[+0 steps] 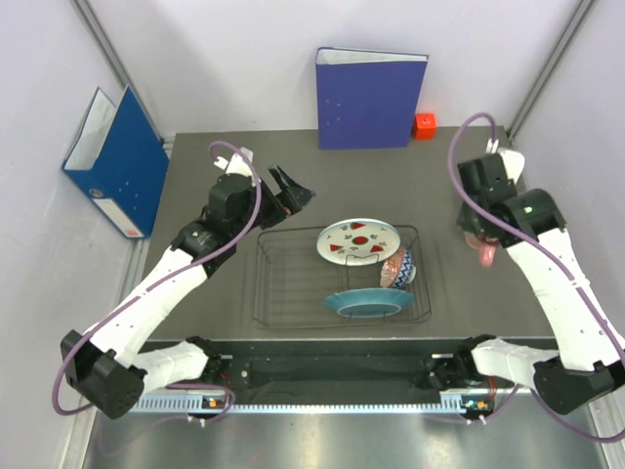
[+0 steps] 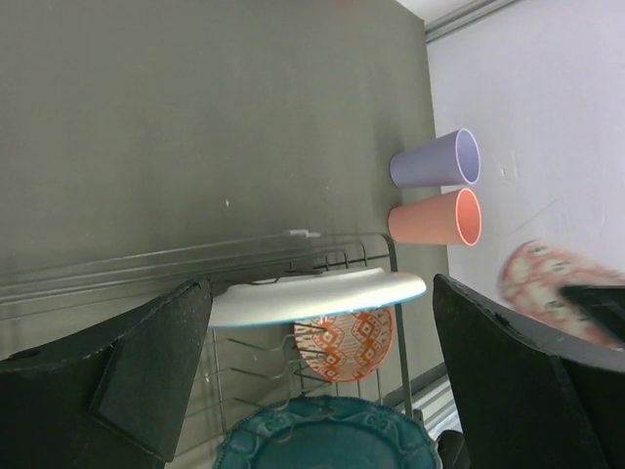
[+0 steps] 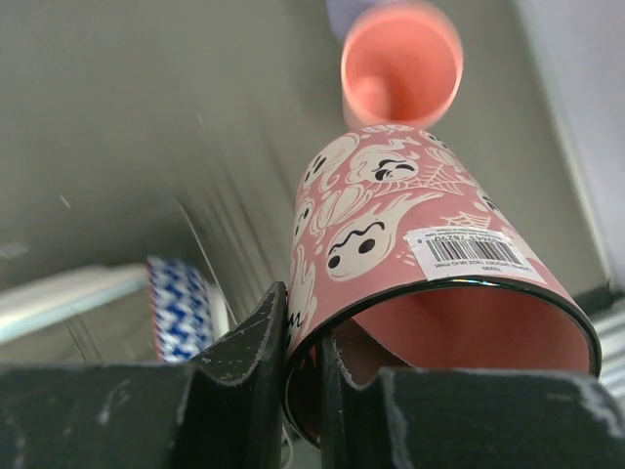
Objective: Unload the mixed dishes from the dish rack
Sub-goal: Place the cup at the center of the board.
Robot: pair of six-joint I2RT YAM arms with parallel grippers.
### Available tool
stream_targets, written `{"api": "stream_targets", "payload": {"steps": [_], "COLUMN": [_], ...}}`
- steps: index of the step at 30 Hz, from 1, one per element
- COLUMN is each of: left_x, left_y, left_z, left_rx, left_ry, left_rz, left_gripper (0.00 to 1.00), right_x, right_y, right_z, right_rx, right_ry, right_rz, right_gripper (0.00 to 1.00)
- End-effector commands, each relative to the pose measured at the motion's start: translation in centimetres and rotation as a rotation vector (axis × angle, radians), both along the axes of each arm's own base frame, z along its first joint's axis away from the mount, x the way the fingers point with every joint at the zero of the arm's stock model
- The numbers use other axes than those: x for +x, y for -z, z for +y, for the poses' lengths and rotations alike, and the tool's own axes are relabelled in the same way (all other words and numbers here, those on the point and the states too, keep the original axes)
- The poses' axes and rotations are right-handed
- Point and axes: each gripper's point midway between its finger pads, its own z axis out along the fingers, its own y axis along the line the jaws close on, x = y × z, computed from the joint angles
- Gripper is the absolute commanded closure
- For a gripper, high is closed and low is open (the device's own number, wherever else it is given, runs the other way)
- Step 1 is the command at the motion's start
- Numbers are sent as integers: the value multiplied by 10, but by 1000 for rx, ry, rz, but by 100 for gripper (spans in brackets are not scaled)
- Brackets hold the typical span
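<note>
R tool clamped on rim only of ghost-print pink cup, held off tabletop right of dish rack, L tool wide open over rack's far-left; thin pinch could let cup slip & hit plain pink cup nearby.

White shells and black joint housings make up both arms, a purple cable loops just behind the left gripper and right gripper, whose matte black fingers look scuffed.
</note>
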Motion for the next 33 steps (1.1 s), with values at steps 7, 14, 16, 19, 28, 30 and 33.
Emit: {"api": "stream_targets", "payload": {"steps": [7, 14, 16, 19, 28, 30, 33], "left_x": [-11, -12, -13, -14, -12, -12, -12], "left_y": [-14, 3, 7, 12, 27, 33, 33], "left_z": [17, 15, 14, 16, 16, 15, 17], "left_rx": [19, 23, 29, 42, 61, 69, 64], "left_ry": [-30, -24, -14, -18, -25, -20, -31], "left_rz": [-64, -21, -13, -2, 37, 50, 43], "left_gripper": [1, 1, 1, 1, 1, 1, 1], "right_x": [7, 16, 19, 22, 31, 32, 31], "right_y": [65, 109, 120, 128, 158, 171, 186], "right_z": [22, -6, -15, -27, -43, -44, -48], "right_rx": [128, 190, 249, 268, 288, 295, 298], "right_ry": [2, 86, 107, 132, 165, 162, 177], "right_rz": [26, 71, 75, 79, 135, 163, 196], "right_gripper": [100, 100, 100, 100, 100, 100, 100]}}
